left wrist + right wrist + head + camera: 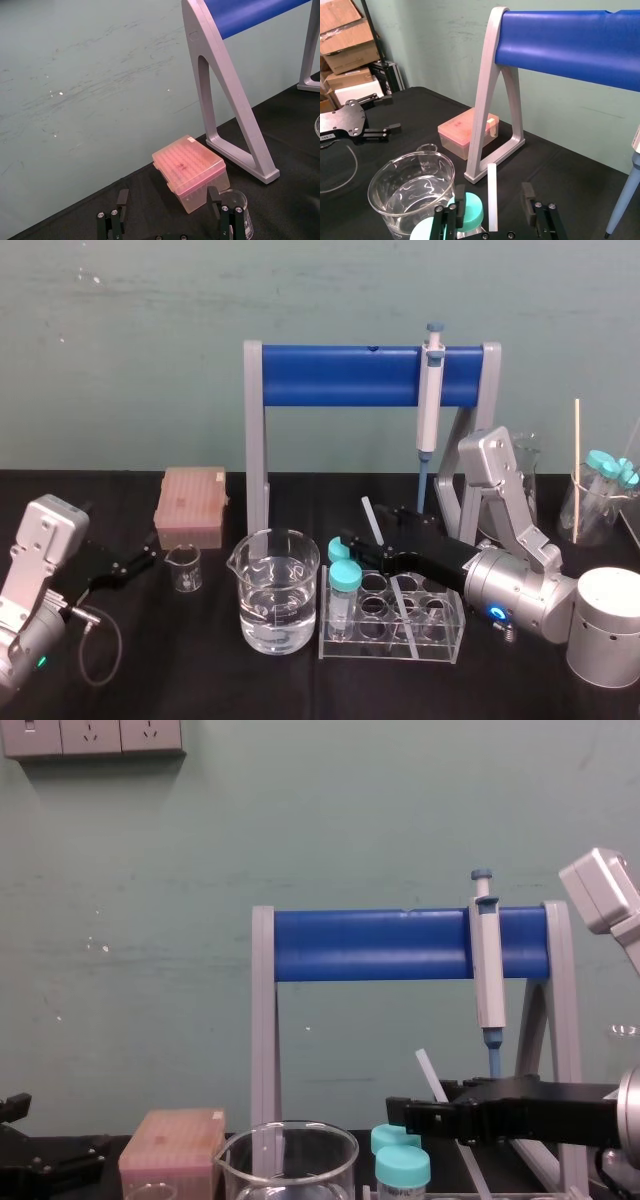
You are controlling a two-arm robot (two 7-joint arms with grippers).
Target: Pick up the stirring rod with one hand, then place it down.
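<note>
The stirring rod (372, 522) is a thin translucent whitish stick leaning in the clear tube rack (447, 632), its top tilted toward the back left. My right gripper (378, 530) reaches in from the right at the rod's upper part. In the right wrist view the stirring rod (492, 200) stands between the two black fingers (527, 199) of the right gripper (493, 202), with a gap on each side; the jaws are open around it. The chest view shows the stirring rod (429, 1074) rising just above that black gripper (405, 1116). My left gripper (125, 565) rests open at the far left.
A water-filled beaker (278, 590) stands left of the rack, with teal-capped tubes (345, 578) in the rack's left end. The blue-barred stand (370, 377) holds a pipette (431, 390). A pink tip box (190, 505), small beaker (184, 568) and flask (592, 502) surround them.
</note>
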